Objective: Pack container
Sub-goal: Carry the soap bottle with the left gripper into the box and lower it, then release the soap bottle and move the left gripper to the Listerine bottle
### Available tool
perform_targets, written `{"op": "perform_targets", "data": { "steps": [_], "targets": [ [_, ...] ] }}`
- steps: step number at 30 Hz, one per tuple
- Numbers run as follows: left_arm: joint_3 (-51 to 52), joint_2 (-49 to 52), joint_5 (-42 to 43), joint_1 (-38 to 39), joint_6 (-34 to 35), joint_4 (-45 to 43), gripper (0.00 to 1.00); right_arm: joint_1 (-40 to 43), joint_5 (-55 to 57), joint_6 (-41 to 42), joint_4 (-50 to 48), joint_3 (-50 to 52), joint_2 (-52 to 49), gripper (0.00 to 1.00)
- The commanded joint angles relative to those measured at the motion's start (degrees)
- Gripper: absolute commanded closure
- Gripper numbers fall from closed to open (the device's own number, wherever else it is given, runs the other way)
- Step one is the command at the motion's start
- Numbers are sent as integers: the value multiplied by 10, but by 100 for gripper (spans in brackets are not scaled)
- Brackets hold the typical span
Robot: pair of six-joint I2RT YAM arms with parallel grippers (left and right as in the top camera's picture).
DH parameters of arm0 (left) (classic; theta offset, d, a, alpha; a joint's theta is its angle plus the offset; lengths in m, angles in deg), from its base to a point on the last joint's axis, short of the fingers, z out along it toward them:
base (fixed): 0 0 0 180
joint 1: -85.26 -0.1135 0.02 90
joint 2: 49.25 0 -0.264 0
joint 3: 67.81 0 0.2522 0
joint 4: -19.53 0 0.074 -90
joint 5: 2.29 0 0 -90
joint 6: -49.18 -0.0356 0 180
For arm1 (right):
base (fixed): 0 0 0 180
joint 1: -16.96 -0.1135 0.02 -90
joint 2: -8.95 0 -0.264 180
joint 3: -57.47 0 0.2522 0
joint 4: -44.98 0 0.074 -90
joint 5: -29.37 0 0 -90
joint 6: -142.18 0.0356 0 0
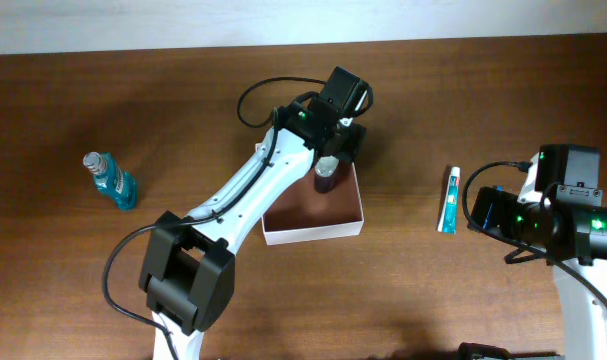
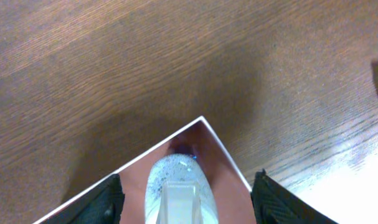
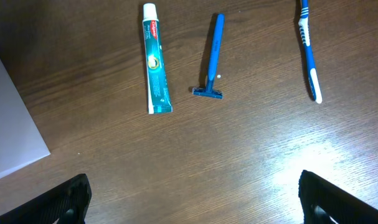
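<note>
The shallow square white-walled cardboard box, with its reddish-brown floor showing, sits mid-desk. The left fingers hang over its far corner, spread apart. Between them, inside the box, is a small translucent plastic bottle, and neither finger visibly touches it. The right fingers are also wide apart and hold nothing, above the brown wooden desk. Ahead of them lie 1 teal toothpaste tube, 1 blue plastic razor and 1 blue-and-white toothbrush, each apart from the others. A clear bottle of blue liquid rests well away on the box's other side.
</note>
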State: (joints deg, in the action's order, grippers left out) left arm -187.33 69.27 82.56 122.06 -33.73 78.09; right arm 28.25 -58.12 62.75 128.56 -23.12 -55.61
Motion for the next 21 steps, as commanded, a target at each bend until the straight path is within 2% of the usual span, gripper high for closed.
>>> {"op": "perform_targets", "data": {
  "steps": [1,3,7,11,15,17,19,21],
  "targets": [
    [-50,-16,-71,2,-29,26,29,4,-3,4,-1,-10,5,1],
    [-82,-26,-105,-3,-29,53,23,4,-3,4,-1,-10,5,1],
    [-138,-62,-112,-35,-28,111,21,4,-3,4,1,-10,5,1],
    [-155,-134,-112,-116,-27,208,18,4,-3,4,2,-10,5,1],
    [-155,-166,-107,-236,11,310,17,4,-3,4,2,-10,5,1],
    [-152,-163,-54,-332,12,352,17,4,-3,4,2,-10,5,1],
    [-143,-154,-22,-412,10,364,16,4,-3,4,2,-10,5,1],
    [-137,-143,-19,-450,10,365,17,4,-3,4,2,-10,5,1]
  ]
}}
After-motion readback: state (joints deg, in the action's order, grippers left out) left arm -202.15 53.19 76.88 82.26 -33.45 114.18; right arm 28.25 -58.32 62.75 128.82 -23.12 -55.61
